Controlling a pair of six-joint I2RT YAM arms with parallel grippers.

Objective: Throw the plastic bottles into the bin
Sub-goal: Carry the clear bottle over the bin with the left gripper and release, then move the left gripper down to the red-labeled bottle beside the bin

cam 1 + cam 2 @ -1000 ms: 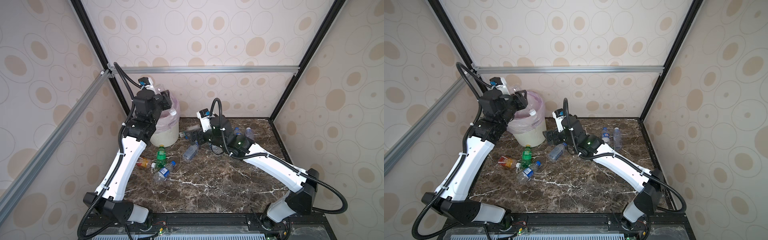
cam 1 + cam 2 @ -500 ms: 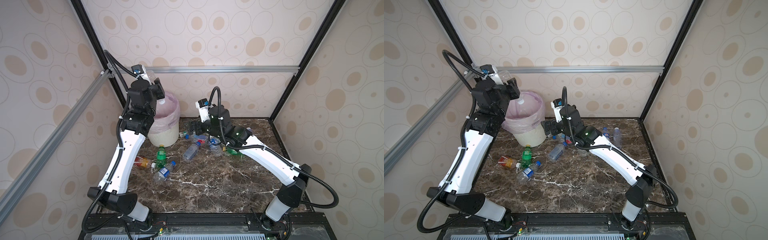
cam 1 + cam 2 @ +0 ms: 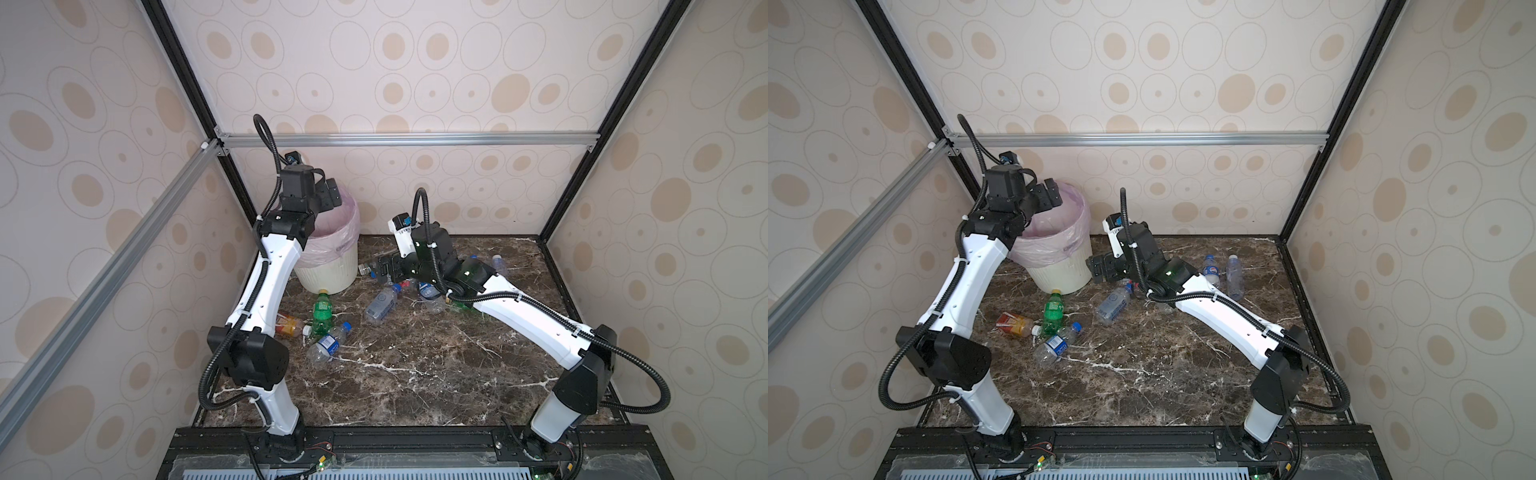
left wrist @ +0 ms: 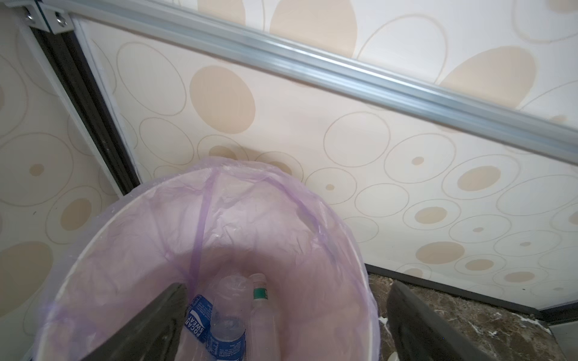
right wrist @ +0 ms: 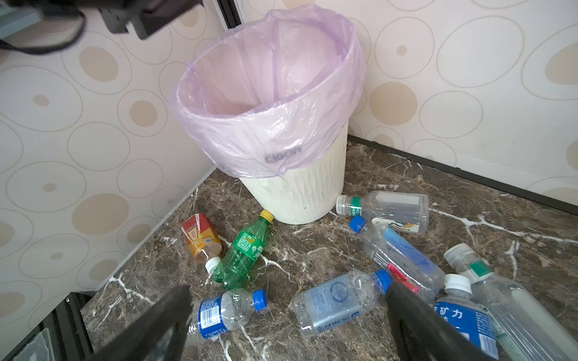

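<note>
Bottles [image 5: 337, 300] lie by the worktop's corner bin [image 5: 297, 193]; left gripper [image 4: 286, 286] hangs spread, empty, over it, right gripper [image 5: 289, 287] spread low, probably to grab.

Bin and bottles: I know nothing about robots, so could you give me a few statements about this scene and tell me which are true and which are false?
1. The left pincer hangs open above the bin, holding nothing. True.
2. The bin is empty. False: bottles lie inside it, one with a blue label.
3. A green bottle lies on its side on the table near the bin's foot. True.
4. The right pincer grips a bottle. False: it is open and empty, low over the bottles on the table.
5. The bin's bag is green. False: it is pink.
</note>
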